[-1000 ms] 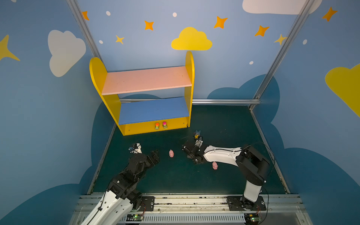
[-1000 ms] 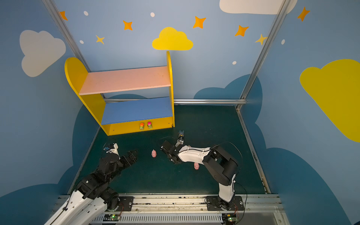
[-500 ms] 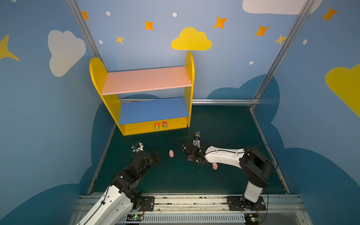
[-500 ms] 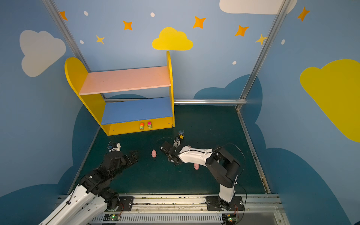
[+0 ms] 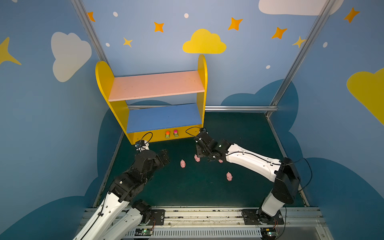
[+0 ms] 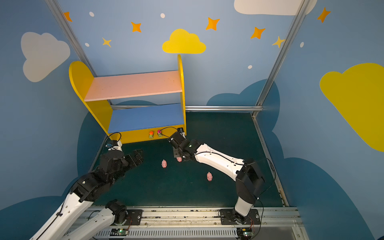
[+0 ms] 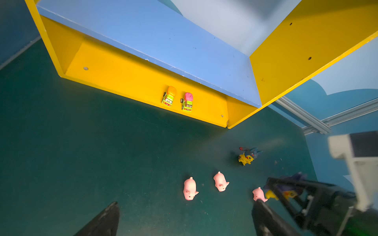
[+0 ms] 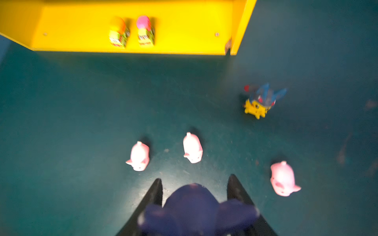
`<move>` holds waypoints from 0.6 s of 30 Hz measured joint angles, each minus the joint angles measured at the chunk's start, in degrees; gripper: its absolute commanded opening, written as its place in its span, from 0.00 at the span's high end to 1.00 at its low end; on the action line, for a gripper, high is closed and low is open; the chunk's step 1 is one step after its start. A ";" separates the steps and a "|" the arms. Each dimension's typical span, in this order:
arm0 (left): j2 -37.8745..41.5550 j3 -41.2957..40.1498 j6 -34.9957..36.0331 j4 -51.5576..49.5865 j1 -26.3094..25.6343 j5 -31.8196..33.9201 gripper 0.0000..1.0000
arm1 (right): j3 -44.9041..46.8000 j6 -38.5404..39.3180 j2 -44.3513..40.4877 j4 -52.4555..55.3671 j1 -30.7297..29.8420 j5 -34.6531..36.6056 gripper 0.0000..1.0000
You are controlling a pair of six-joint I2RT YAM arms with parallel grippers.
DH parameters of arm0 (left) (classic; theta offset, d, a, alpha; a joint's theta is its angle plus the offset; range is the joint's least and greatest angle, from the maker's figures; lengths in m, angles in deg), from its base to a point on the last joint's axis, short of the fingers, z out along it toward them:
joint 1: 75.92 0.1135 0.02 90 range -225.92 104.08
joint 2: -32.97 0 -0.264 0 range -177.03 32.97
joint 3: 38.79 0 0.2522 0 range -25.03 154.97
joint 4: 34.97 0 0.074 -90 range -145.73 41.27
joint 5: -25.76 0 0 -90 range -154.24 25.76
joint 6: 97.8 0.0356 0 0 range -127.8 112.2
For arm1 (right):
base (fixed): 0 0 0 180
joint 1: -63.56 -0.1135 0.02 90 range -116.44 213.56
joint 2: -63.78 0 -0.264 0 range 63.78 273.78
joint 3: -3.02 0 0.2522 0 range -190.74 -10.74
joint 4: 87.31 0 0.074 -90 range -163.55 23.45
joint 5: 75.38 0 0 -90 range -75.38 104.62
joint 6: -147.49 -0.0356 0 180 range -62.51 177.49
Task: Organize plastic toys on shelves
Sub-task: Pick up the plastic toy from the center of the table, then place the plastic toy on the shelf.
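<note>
The yellow shelves [image 5: 202,68] stand at the back. Two green cars, orange-topped [image 5: 167,134] and pink-topped [image 5: 175,133], sit on the yellow base board. Several pink pigs lie on the green floor, among them pig [image 5: 182,163], pig [image 5: 197,158] and pig [image 5: 229,176]. My right gripper [image 5: 200,152] [image 8: 195,179] is shut on a yellow figure by its purple spiky head [image 8: 192,206], above the pigs. A second yellow figure [image 7: 248,156] stands near the shelves' corner; my right arm hides it in both top views. My left gripper [image 7: 186,203] is open, just short of a pig [image 7: 189,189].
Blue painted walls close in the floor on three sides, with metal posts [image 5: 291,68] in the corners. The pink upper board [image 5: 155,85] and the blue lower board [image 5: 164,117] carry nothing. A metal rail [image 5: 207,214] runs along the front.
My right gripper has risen and moved toward the shelves with the figure, uncovering a pig beneath it. The left arm has risen a little, no closer to the pigs.
</note>
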 measured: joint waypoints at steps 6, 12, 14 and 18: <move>-2.45 4.37 1.60 -2.01 0.00 1.53 0.00 | -10.80 7.04 0.31 3.26 1.44 -1.36 0.82; -6.47 9.66 4.07 -2.86 0.00 2.05 0.00 | -27.56 13.60 4.39 7.43 2.62 -3.06 0.82; -7.69 10.86 4.96 -2.97 0.00 2.23 0.00 | -32.96 15.37 6.14 8.55 3.17 -3.58 0.83; -9.73 12.72 6.45 -3.02 0.00 2.73 0.00 | -41.42 18.14 9.55 10.93 3.89 -4.98 0.82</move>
